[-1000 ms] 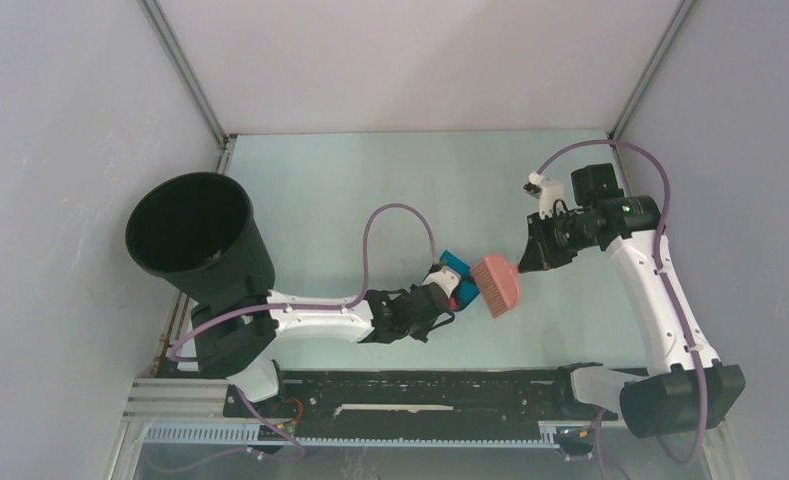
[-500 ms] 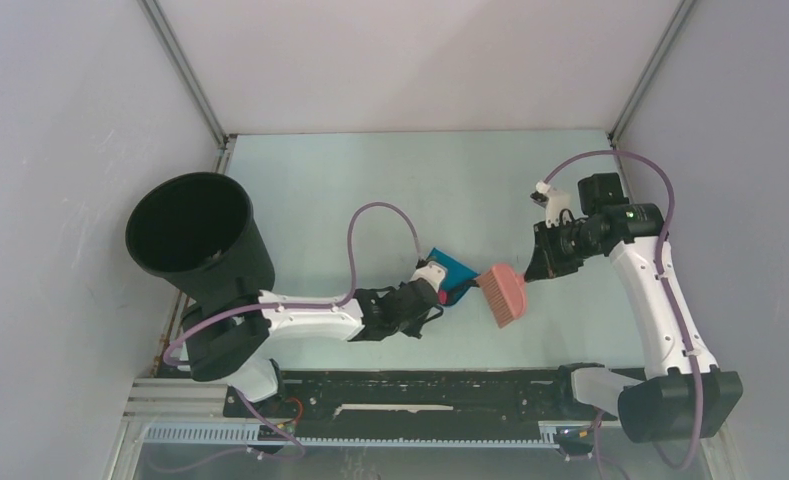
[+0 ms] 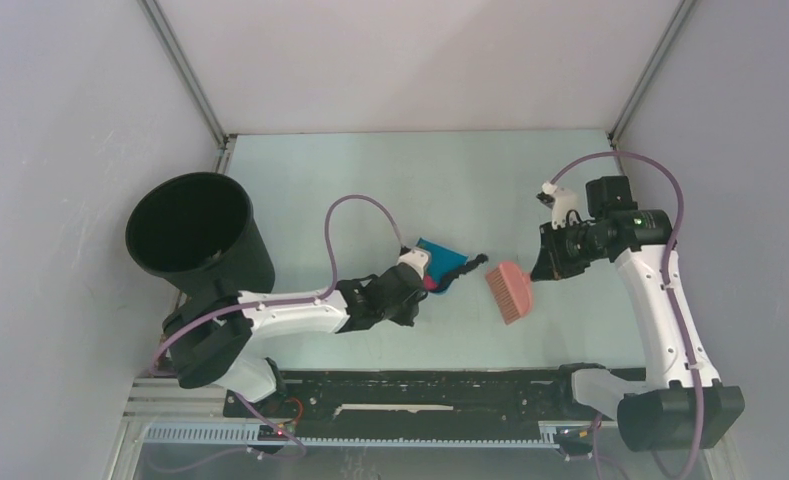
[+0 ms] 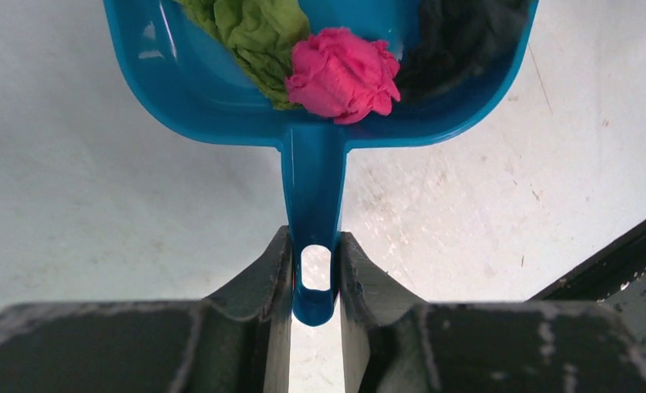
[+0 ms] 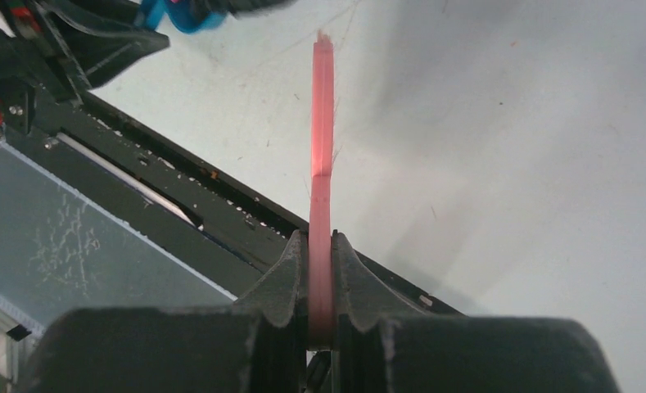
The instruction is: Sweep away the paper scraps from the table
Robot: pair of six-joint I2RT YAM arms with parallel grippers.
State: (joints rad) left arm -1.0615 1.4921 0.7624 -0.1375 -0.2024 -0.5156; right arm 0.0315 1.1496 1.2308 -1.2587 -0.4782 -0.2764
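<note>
While the left gripper (image 4: pixel 315 270) pinches the handle of the blue plastic dustpan (image 4: pixel 221 90) mid-frame, with the crumpled green, pink and dark paper scraps (image 4: pixel 340 74) inside, and the right gripper (image 5: pixel 321 246) pinches the flat pink brush (image 5: pixel 322 123), sweeping looks done, so next comes tipping them into the round black bin (image 3: pixel 190 225) at left.

Crumpled paper scraps (image 4: pixel 340 74) in blue dustpan (image 4: pixel 190 97)

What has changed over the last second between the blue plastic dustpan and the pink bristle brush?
The left gripper pulled the blue plastic dustpan, crumpled paper scraps inside, leftward toward the black round bucket. The right gripper drew the pink bristle brush slightly right, opening a gap. Both grips and the bucket stayed unchanged.
</note>
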